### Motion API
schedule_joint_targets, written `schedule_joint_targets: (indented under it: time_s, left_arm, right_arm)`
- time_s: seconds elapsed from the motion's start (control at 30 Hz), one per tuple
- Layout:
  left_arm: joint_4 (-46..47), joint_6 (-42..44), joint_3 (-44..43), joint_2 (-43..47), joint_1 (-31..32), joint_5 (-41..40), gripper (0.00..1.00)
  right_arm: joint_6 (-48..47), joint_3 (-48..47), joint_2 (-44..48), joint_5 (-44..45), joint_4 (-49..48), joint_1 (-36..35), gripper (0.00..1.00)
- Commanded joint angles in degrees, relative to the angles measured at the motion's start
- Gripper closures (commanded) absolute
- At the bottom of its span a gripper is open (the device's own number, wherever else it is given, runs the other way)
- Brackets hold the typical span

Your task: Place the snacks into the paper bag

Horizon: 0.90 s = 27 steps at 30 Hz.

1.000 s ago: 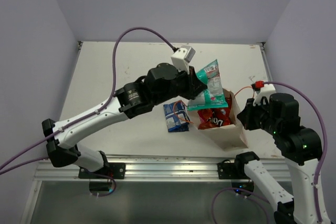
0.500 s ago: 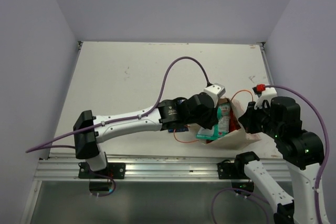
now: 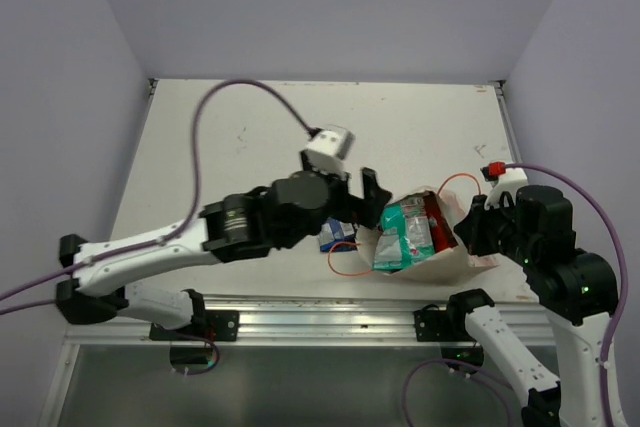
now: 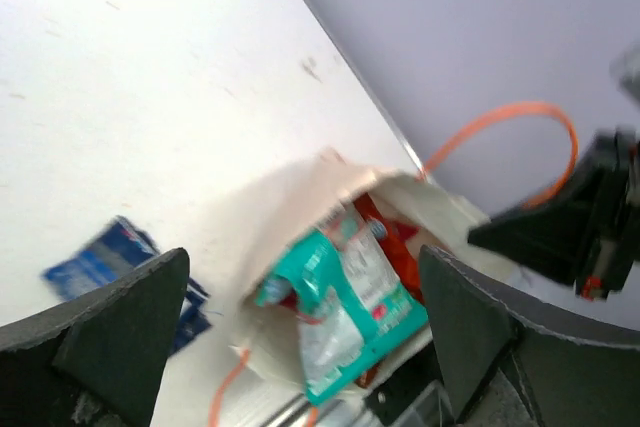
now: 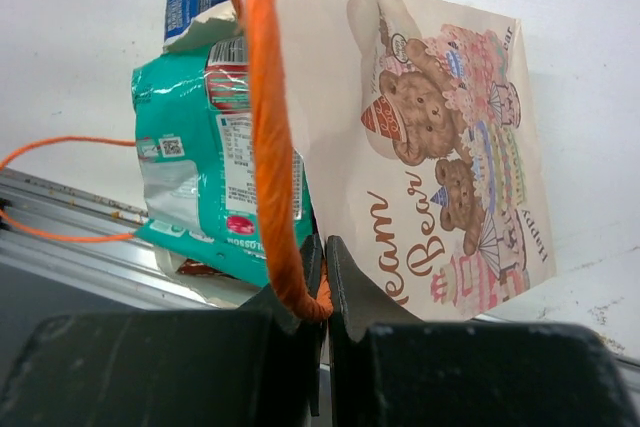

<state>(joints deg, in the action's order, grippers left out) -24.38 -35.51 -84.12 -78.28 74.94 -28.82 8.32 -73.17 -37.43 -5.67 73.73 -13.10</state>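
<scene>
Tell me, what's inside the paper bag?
A teal packet sticks out of the paper bag's mouth, partly covering a red packet. Anything deeper is hidden by them and the bag's walls.

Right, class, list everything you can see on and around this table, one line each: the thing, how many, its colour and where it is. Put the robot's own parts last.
paper bag: one, beige with a bear print and orange string handles, standing upright at the table's near right.
teal packet: one, teal and white, sticking out of the bag's mouth.
red packet: one, red-orange, inside the bag beside the teal one.
dark blue packet: one, dark blue, on the table just left of the bag.
table: one, white, under everything.
left tool: one, black, open, above the bag's mouth.
right tool: one, black, shut on a bag handle.
</scene>
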Motion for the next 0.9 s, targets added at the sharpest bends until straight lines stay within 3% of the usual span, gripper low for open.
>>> schedule_joint_targets:
  time_s: [0.0,0.07,0.13,0.17,0.27,0.47,0.57,0.87]
  left_arm:
    - [-1.51,-4.11,6.67,12.09,-0.75,-23.41,0.0]
    - [-7.49,-12.89,10.98,13.67,-4.33,-25.49,0.0]
    - [-11.74,-16.07,15.79,12.98,-9.78,-17.62,0.0]
    - [-10.87,-16.43,17.48,11.24,-14.42,-12.11,0.0]
    - [-5.44,-15.56,22.67,4.67,-18.32,-0.15,0.0]
    - [0.99,-18.27,25.76,-13.87,-20.09,15.35,0.0]
    - [2.67,-19.33,26.37,-19.26,-20.01,17.56,0.0]
    - [14.27,-17.58,29.63,-22.87,-20.09,20.2,0.0]
  right_arm:
    - [-0.41,-2.77,-0.27,-2.24,-3.42,0.01,1.0]
    - [-0.49,-3.03,-0.36,-2.5,-3.51,0.01,1.0]
    - [-0.58,-3.04,-0.62,-2.59,-3.86,0.01,1.0]
    - [-0.67,-3.12,-0.71,-2.76,-3.95,0.01,1.0]
    - [-0.67,-2.77,-1.15,-3.2,-4.48,0.01,1.0]
    - [-0.76,-2.95,-1.68,-3.56,-5.35,0.01,1.0]
    - [-0.76,-3.21,-1.59,-3.47,-5.18,0.01,1.0]
    - [-0.76,-3.12,-1.07,-3.38,-4.65,0.01,1.0]
